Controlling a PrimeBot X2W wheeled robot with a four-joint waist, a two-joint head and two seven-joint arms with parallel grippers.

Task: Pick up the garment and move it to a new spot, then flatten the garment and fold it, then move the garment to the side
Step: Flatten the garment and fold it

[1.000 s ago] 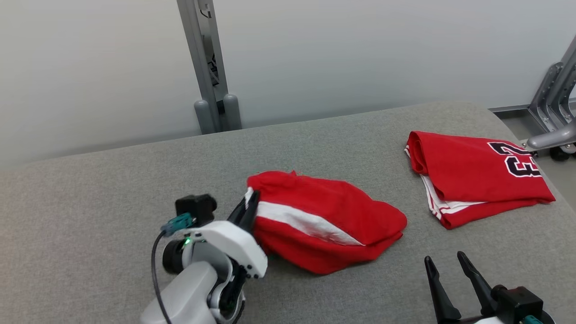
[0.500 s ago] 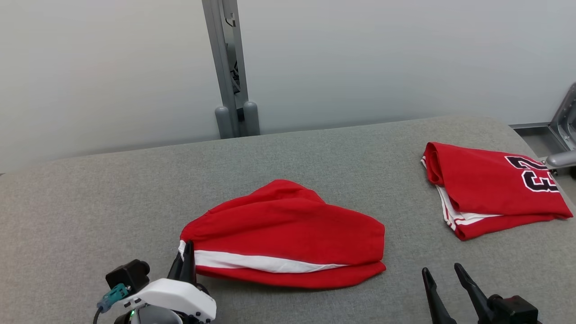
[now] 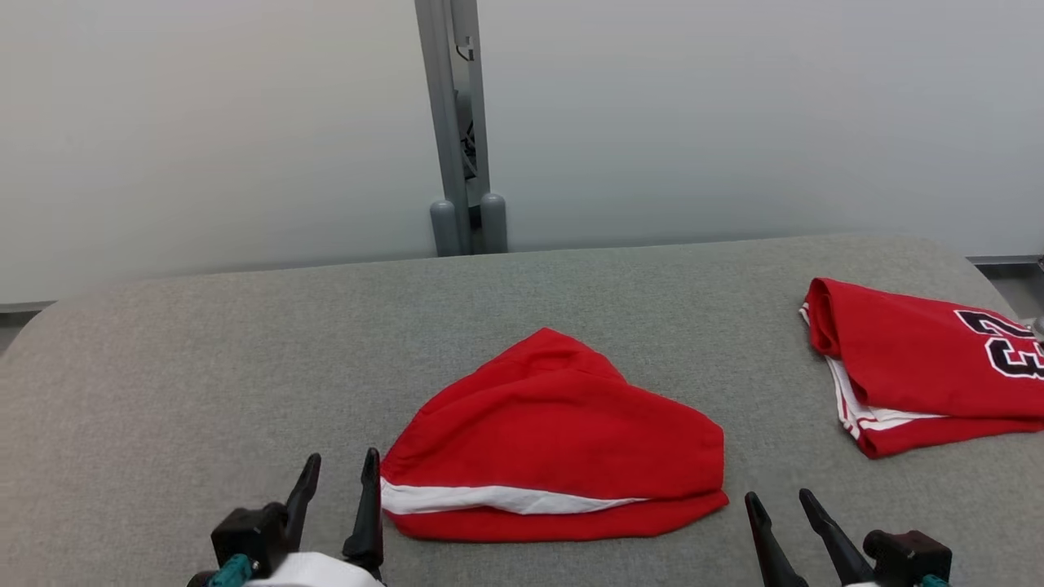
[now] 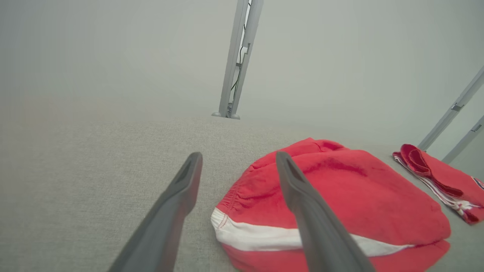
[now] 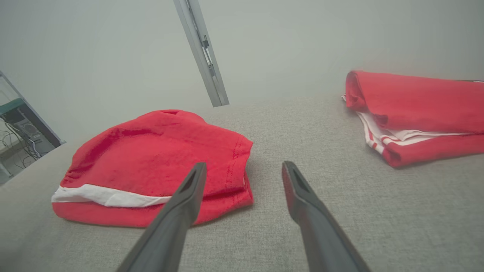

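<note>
Left gripper [image 3: 342, 461]: fingers apart, nothing between them. Right gripper [image 3: 779, 499]: fingers likewise apart and empty.

The garment [image 3: 563, 432], red with a white stripe, was found lying as a loose, doubled mound on the grey padded table [image 3: 204, 367], between the two grippers and slightly ahead of them. Its striped waistband end was noted just beside the left gripper's inner finger; contact could not be confirmed. Its other near corner lay close to the right gripper, on its inner side.

Judgement: the grippers were taken to be stationed one at each near end so that both ends could be taken and the cloth drawn flat. The garment was judged placed but not yet flattened or folded.

Room: bare table was recorded outward of the left gripper and ahead of both, up to the far edge. Outward and ahead of the right gripper, a folded numbered jersey [image 3: 922, 367] was noted well apart from the garment; spreading toward that side was judged the more limited.
</note>
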